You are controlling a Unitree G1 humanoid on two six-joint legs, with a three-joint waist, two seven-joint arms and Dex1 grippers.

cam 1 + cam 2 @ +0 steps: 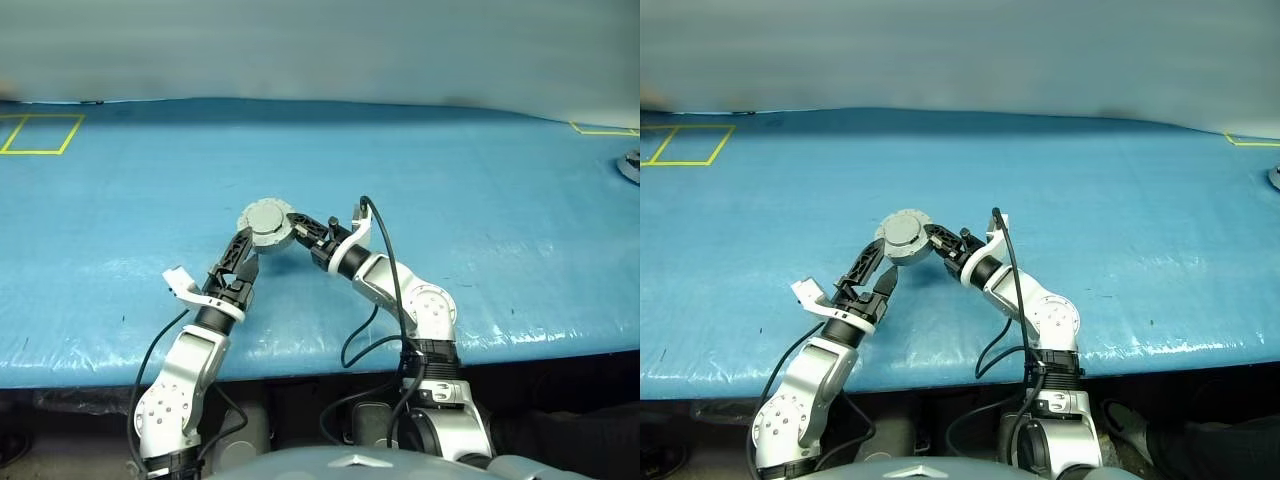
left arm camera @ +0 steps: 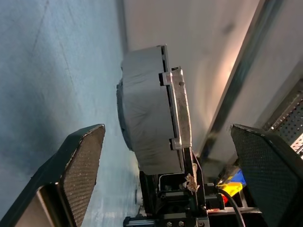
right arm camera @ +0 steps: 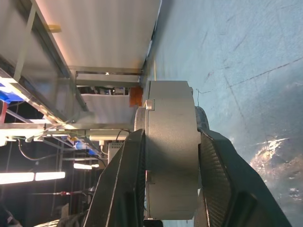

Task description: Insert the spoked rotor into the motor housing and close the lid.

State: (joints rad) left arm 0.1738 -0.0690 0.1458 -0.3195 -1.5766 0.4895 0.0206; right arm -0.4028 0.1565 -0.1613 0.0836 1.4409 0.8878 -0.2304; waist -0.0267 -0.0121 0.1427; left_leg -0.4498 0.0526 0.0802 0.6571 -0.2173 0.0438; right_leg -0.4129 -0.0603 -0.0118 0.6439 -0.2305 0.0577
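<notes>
The big blue table (image 1: pixel 480 160) is stretching out in front of the robot, and there is yellow tape (image 1: pixel 40 133) marking a box at its far left corner. Above the table, the right gripper (image 1: pixel 938 241) is holding up the motor housing (image 1: pixel 268 224), a round grey metal can that is looking like a thick puck. The lid (image 2: pixel 176 111) is sitting shut on the housing, so the spoked rotor is probably inside, though nothing here is showing it. In the right wrist view the right gripper's two black fingers (image 3: pixel 124 182) are squeezing the flat faces of the housing, one on each side. The left gripper (image 1: pixel 247 254) is waiting just under and beside the housing, and its fingers (image 2: pixel 80 163) are spread wide apart with nothing between them, not touching the can. The housing is looking hard and stiff, and it is likely heavy for its size because it is metal. Its smooth round wall could be slippery, so pinching it on the two flat faces, like the right gripper is doing, seems the safest hold. The thin edge where the lid meets the can is looking like a bad place to grab, since a push there might pop the lid open.
</notes>
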